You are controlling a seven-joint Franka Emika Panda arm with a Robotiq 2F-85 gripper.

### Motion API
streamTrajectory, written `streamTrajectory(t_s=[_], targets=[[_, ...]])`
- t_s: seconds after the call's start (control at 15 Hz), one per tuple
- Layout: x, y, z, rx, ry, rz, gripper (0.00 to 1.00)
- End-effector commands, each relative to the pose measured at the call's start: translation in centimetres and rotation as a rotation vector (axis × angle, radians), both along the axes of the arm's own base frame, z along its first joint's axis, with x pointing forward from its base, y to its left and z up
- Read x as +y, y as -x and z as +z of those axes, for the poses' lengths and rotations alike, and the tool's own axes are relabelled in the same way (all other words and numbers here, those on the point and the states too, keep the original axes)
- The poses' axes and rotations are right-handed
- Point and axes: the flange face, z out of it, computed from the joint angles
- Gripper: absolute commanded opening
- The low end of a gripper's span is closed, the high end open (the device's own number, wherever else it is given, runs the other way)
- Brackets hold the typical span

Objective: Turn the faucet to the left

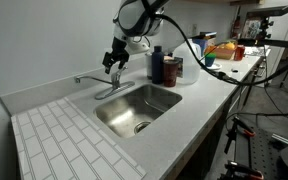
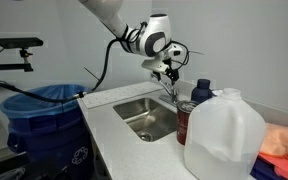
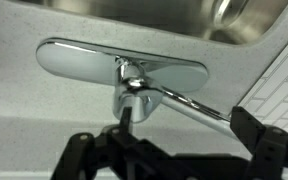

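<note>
The chrome faucet point(image 1: 96, 80) stands on its flat base plate point(image 3: 74, 60) behind the steel sink point(image 1: 134, 108). In the wrist view its hub point(image 3: 134, 85) is at centre and the thin spout point(image 3: 194, 105) runs to the lower right. My gripper point(image 3: 186, 114) is open and low over the faucet. One black finger is beside the hub and the other is past the spout, so the spout lies between them. I cannot tell whether a finger touches it. The gripper also shows in both exterior views point(image 1: 114, 68) point(image 2: 169, 75). In both exterior views the faucet is visible below the gripper.
A dark bottle and a brown jar point(image 1: 172, 68) stand close beside the sink. A white tiled mat point(image 1: 64, 140) lies on the counter. A large plastic jug point(image 2: 224, 135) stands near the counter edge. A blue bin point(image 2: 44, 110) stands beyond the counter end.
</note>
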Motion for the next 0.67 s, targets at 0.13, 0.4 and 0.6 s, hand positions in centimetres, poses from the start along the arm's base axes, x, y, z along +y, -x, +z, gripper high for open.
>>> streamTrajectory(t_s=[0.13,0.4,0.6], targets=[[0.2,1.8,2.3,-0.119,0.024,-0.007,1.00],[-0.4,4.4,4.2,-0.081,0.017,-0.018,1.00],[-0.5,7.1,5.5,-0.041,0.017,-0.025,1.00]])
